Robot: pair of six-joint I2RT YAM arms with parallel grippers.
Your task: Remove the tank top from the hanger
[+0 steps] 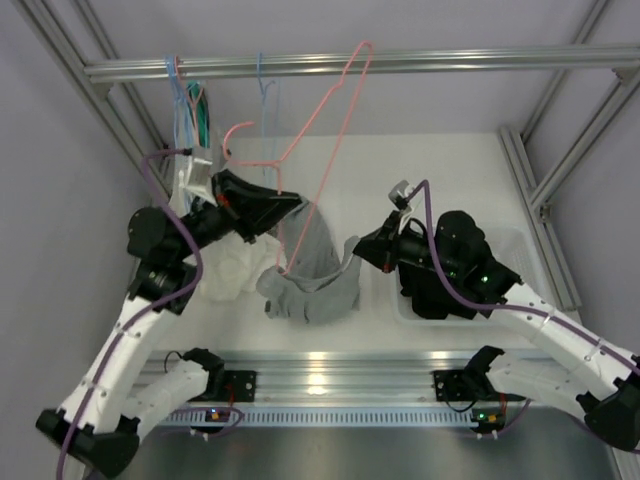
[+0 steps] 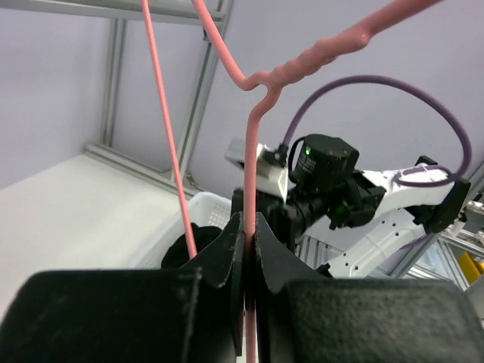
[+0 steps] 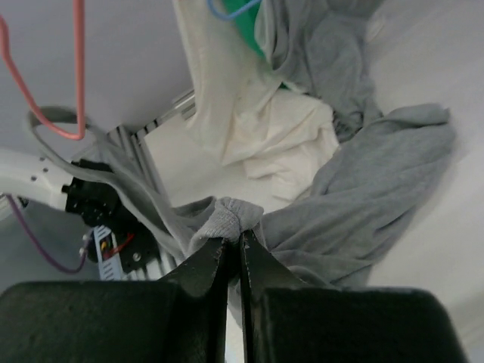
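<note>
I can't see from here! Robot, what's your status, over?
Left gripper shut on pink hanger. Right gripper shut on grey tank top, held partly off table at hanger's low corner. White garment bunched alongside.

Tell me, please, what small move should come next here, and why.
Probably the right gripper should let go of its pinched fold of the grey tank top. The left gripper is clamped on the hanger wire, and the cloth looks caught around the hanger's lowest corner.
</note>
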